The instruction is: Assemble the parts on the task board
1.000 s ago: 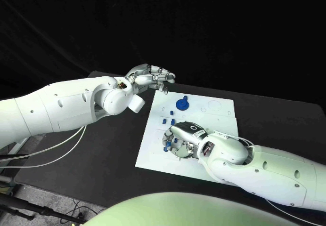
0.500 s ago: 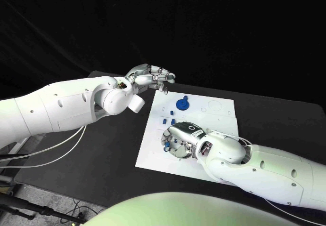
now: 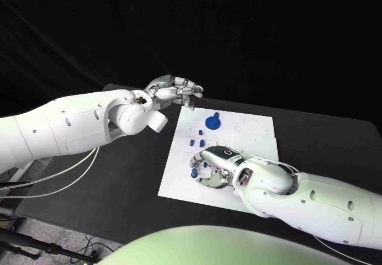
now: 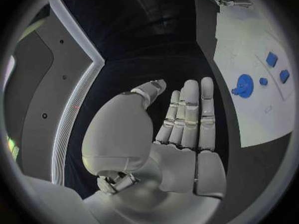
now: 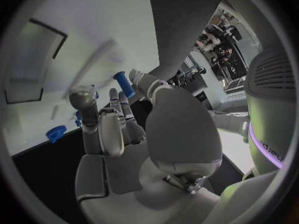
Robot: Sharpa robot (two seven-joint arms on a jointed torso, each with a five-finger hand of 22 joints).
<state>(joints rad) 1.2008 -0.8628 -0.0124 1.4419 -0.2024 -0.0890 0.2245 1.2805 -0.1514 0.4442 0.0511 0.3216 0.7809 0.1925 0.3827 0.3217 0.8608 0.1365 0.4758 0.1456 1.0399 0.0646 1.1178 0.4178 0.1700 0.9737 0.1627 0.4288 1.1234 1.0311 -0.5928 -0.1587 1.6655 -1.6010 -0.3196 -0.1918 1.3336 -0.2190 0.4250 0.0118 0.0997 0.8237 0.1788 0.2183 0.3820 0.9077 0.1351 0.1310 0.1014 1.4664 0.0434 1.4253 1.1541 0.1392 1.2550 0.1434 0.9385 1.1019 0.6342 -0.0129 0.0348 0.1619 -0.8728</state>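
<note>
The white task board (image 3: 179, 182) lies in the middle of the black table. My right hand (image 3: 213, 167) is low over the board's near half, fingers pointing down at it. In the right wrist view a short blue peg (image 5: 125, 83) stands on the board between this hand's open thumb and fingers. A round blue part (image 3: 213, 121) sits at the board's far end, with small blue pieces (image 3: 197, 142) just nearer. My left hand (image 3: 176, 90) hangs raised beyond the board's far left corner, fingers straight (image 4: 181, 134), holding nothing.
The left wrist view shows the round blue part (image 4: 241, 85) and small blue pieces (image 4: 271, 59) on the board (image 4: 249, 40). Black table (image 3: 119, 182) surrounds the board on all sides. My right forearm (image 3: 318, 204) covers the board's near right corner.
My right hand has shifted slightly over the board's near half, toward the near edge. The left hand has stayed where it was.
</note>
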